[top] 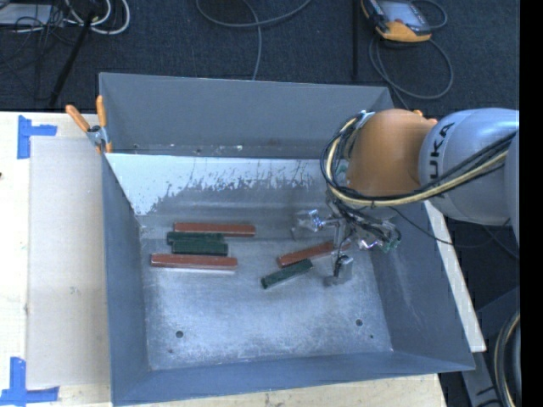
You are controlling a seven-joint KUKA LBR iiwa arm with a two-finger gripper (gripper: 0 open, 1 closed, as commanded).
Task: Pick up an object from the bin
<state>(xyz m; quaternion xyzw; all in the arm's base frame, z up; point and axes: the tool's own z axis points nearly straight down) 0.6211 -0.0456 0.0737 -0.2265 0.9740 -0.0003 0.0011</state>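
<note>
My gripper (327, 245) hangs low over the right-middle of the bin floor, under the arm's orange cover. Its two metal fingertips (342, 266) stand apart, so it is open. The right end of a short reddish-brown bar (302, 255) lies between them, slanting up to the right on the floor. Just below and to its left lies a dark green bar (286, 274), tilted the same way. Nothing is lifted.
At the left-middle of the floor lie four more bars, close together and roughly parallel: a long reddish-brown one (214, 228), two dark green ones (198, 243) and another reddish-brown one (193, 261). The bin's walls slope steeply inward.
</note>
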